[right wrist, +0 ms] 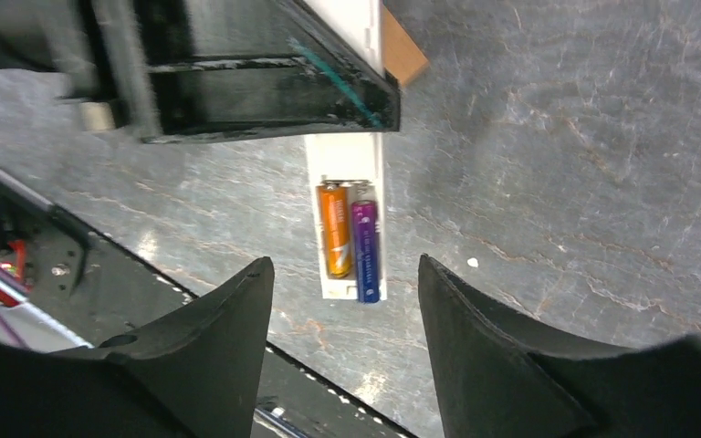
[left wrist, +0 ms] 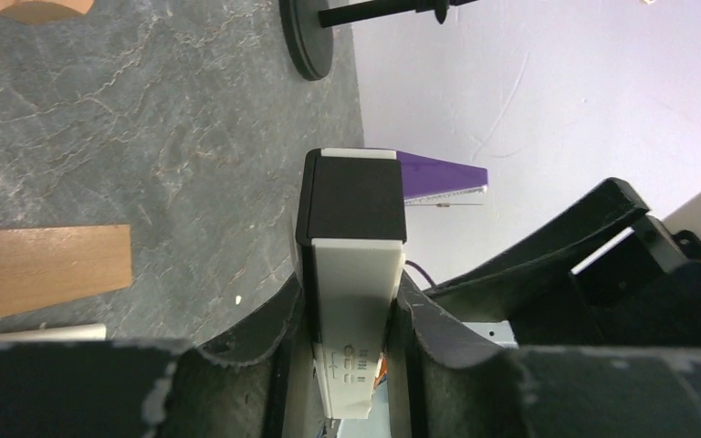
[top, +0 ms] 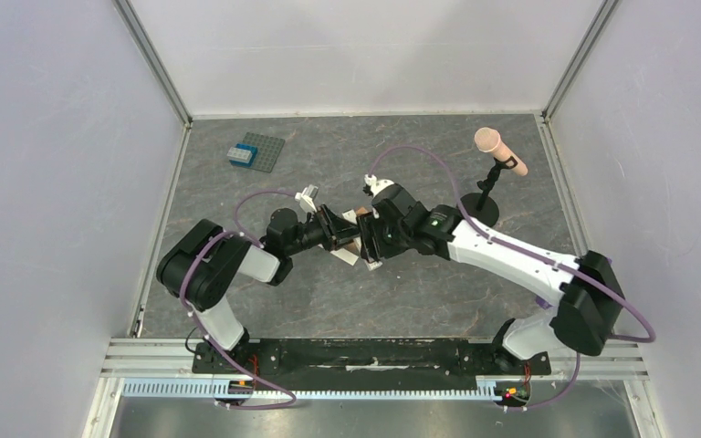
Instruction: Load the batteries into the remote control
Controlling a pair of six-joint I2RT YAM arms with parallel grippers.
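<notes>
My left gripper (left wrist: 351, 315) is shut on the remote control (left wrist: 354, 274), a cream-white bar with a black end cap, and holds it above the table. In the right wrist view the remote control (right wrist: 345, 160) shows its battery recess. The orange battery (right wrist: 334, 228) lies inside it. Beside it the dark blue battery (right wrist: 366, 248) reaches slightly past the bar's end. My right gripper (right wrist: 342, 263) hangs open just short of that end, touching nothing. From above, the left gripper (top: 338, 230) and right gripper (top: 368, 245) meet mid-table.
A pink microphone (top: 500, 151) stands on a black stand (top: 484, 208) at the back right. A grey studded plate with a blue brick (top: 256, 152) lies at the back left. Brown wooden blocks (left wrist: 46, 269) lie on the table under the left gripper.
</notes>
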